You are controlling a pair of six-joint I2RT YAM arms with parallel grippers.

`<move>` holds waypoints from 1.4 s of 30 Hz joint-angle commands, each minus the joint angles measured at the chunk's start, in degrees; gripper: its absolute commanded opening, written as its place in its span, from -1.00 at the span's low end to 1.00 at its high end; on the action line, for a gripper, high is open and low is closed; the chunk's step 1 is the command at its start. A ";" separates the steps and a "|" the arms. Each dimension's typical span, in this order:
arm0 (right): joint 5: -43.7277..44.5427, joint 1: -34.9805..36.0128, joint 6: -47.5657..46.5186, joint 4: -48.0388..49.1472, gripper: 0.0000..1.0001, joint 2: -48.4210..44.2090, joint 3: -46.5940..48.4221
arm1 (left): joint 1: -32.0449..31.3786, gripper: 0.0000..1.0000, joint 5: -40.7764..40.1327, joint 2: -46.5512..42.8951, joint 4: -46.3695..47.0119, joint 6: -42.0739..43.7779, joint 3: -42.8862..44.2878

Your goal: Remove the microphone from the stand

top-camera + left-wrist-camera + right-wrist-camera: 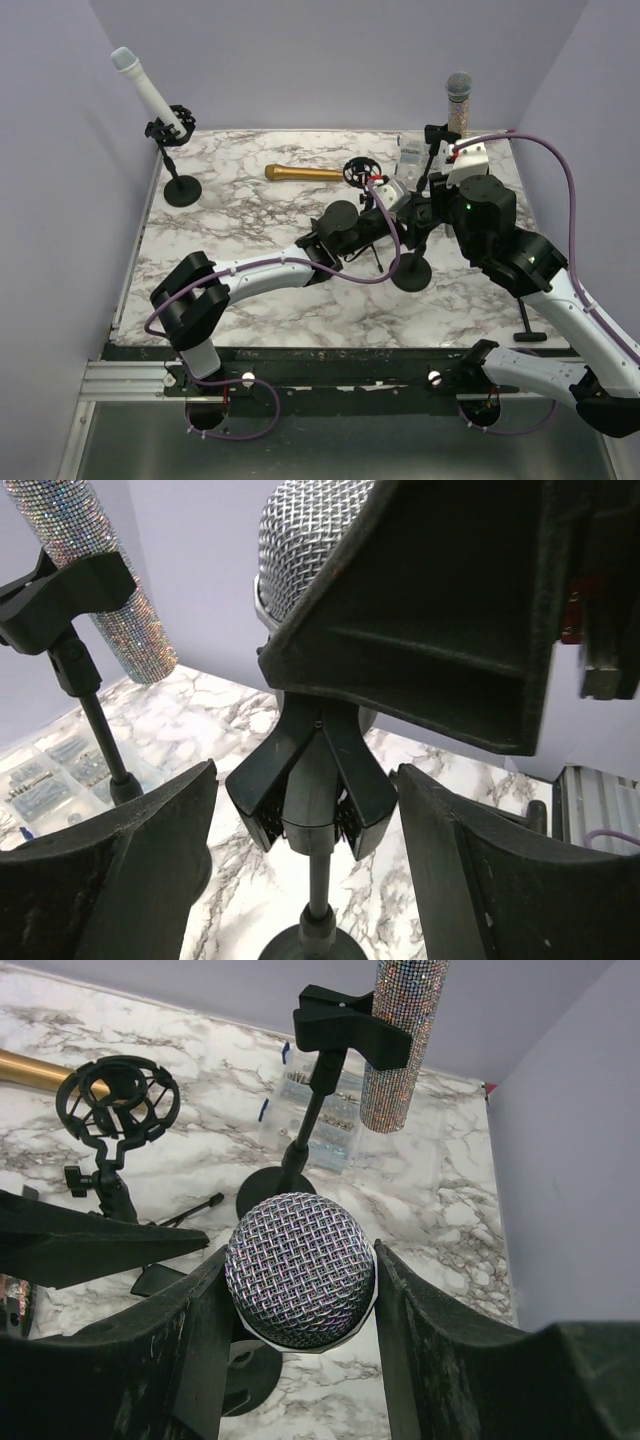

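The microphone [300,1270], with a silver mesh head [305,540], stands upright in the black clip [310,790] of its stand, whose round base [411,272] rests on the marble table. My right gripper [300,1260] is shut on the mesh head, one finger pressed against each side. Lower down, my left gripper [305,780] is open, its fingers [150,860] flanking the clip with a gap on either side. In the top view both grippers meet over the stand, the left gripper [392,205] beside the right gripper [432,190].
A glitter microphone [459,100] sits clipped in a stand at the back right, just behind. A white microphone [150,95] is on a stand at the back left. A gold microphone [303,173] lies flat. An empty shock-mount stand [362,172] and a clear parts box [320,1110] are nearby.
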 commanded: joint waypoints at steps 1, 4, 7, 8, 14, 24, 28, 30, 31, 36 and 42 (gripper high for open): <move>-1.72 0.18 -0.54 1.44 -0.36 -0.61 -0.24 | -0.43 0.42 -3.34 2.34 3.50 1.37 1.60; -1.89 0.14 -0.41 1.43 -0.37 -0.56 -0.24 | -0.47 0.43 -4.46 2.81 5.35 1.41 1.17; -1.82 0.14 -0.40 1.68 -0.37 -0.65 -0.44 | -0.42 0.47 -4.54 3.63 9.02 1.07 0.12; -1.77 0.15 -0.49 1.79 -0.37 -0.69 -0.50 | -0.42 0.47 -4.32 4.02 9.89 1.11 -0.04; -1.73 0.16 -0.67 1.61 -0.38 -0.65 -0.46 | -0.44 0.44 -4.80 5.18 12.00 0.85 0.08; -1.73 0.13 -0.75 1.61 -0.38 -0.65 -0.46 | -0.51 0.39 -4.90 6.05 11.93 1.40 0.63; -1.81 0.18 -0.75 1.57 -0.38 -0.57 -0.55 | -0.46 0.40 -5.50 5.94 11.68 1.87 0.32; -1.90 0.18 -0.75 1.61 -0.38 -0.57 -0.55 | -0.50 0.35 -5.87 5.99 11.58 2.10 0.37; -1.97 0.15 -0.75 1.69 -0.38 -0.50 -0.65 | -0.43 0.32 -6.07 6.01 11.47 2.16 0.38; -1.94 0.18 -0.84 1.77 -0.38 -0.51 -0.81 | -0.43 -0.04 -5.91 6.06 11.05 2.49 0.28; -2.08 0.14 -1.39 2.18 -0.47 -0.56 -0.81 | -0.42 -0.93 -5.75 5.75 8.81 3.76 0.06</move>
